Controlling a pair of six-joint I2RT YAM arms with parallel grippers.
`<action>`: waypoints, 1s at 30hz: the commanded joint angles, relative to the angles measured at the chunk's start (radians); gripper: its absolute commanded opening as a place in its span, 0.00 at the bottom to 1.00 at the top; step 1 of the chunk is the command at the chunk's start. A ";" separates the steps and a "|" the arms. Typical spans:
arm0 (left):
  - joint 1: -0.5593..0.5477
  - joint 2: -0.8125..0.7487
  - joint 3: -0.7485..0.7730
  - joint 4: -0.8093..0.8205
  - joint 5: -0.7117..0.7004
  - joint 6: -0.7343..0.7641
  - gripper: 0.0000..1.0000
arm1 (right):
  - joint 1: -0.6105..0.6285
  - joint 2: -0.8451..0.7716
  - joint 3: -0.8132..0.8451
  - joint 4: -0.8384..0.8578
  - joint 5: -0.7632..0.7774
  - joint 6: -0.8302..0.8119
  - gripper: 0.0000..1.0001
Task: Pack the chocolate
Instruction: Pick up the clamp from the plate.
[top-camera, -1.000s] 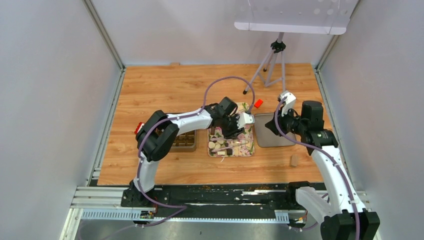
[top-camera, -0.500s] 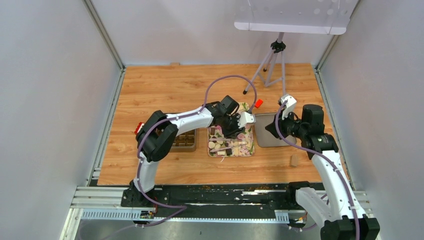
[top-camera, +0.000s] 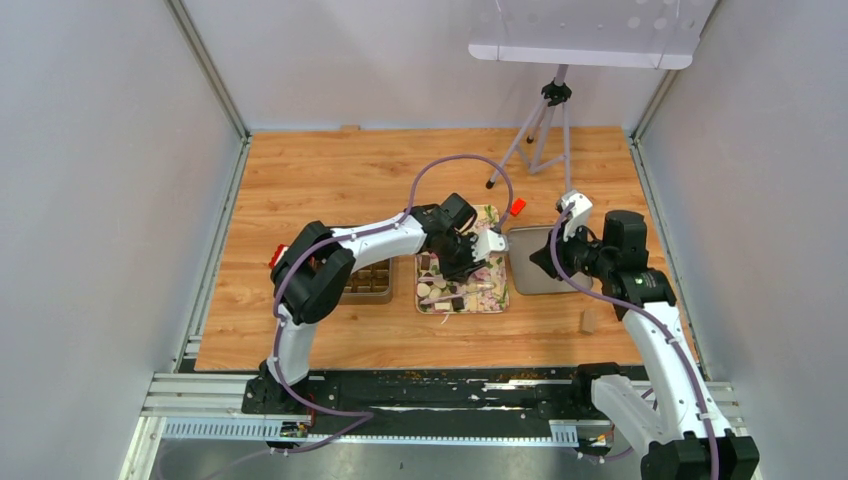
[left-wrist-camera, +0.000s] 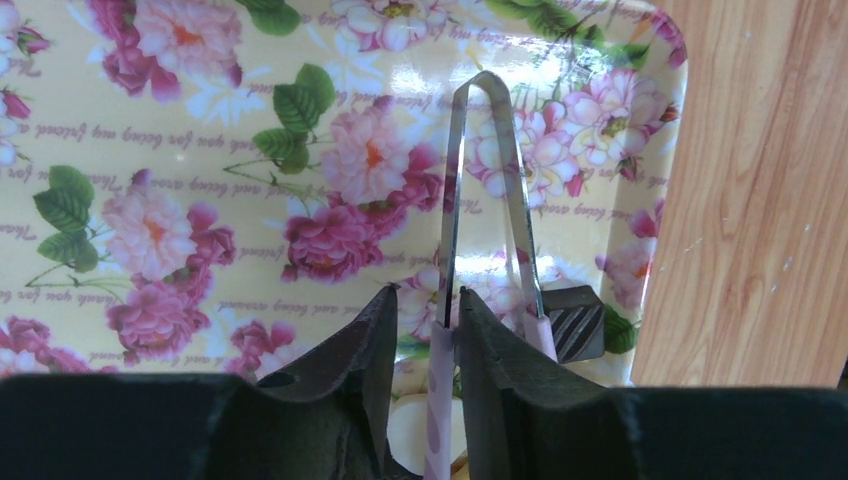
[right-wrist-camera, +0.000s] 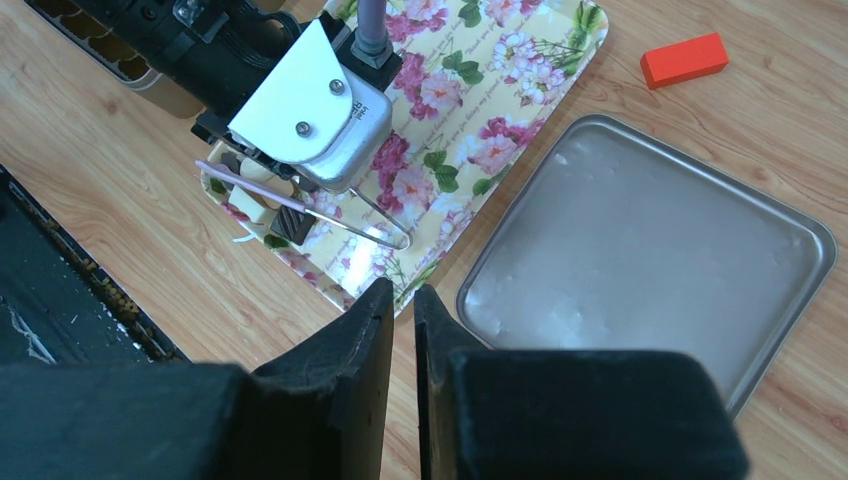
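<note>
The chocolate (top-camera: 440, 290) lies as several small pieces at the near end of a floral tray (top-camera: 492, 290). My left gripper (top-camera: 463, 262) hangs low over that tray. In the left wrist view its fingers (left-wrist-camera: 428, 295) stand a little apart, with one arm of the metal tongs (left-wrist-camera: 485, 150) between them and touching the right finger. A dark striped square piece (left-wrist-camera: 577, 322) sits just right of the tongs, and a white piece (left-wrist-camera: 412, 430) shows below. My right gripper (top-camera: 540, 262) is slightly open and empty. It hovers over the left side of the metal tray (right-wrist-camera: 650, 240).
An empty metal tray (top-camera: 535, 280) sits right of the floral tray. A brown compartment box (top-camera: 368, 280) sits to its left. A red block (top-camera: 517, 207) lies behind the trays and a tan block (top-camera: 588, 320) stands near front right. A tripod (top-camera: 540, 130) stands at the back.
My right arm has stayed almost still above the metal tray. My left gripper has shifted a little over the floral tray.
</note>
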 joint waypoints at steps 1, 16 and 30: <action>-0.004 0.010 0.016 0.013 -0.029 0.022 0.35 | -0.006 0.004 0.004 0.040 -0.026 0.014 0.15; 0.104 -0.099 0.062 0.137 0.129 -0.269 0.00 | -0.006 0.059 0.055 0.040 -0.050 0.013 0.15; 0.238 -0.417 -0.117 0.932 -0.038 -1.102 0.00 | 0.060 0.362 0.339 0.518 -0.413 0.515 0.48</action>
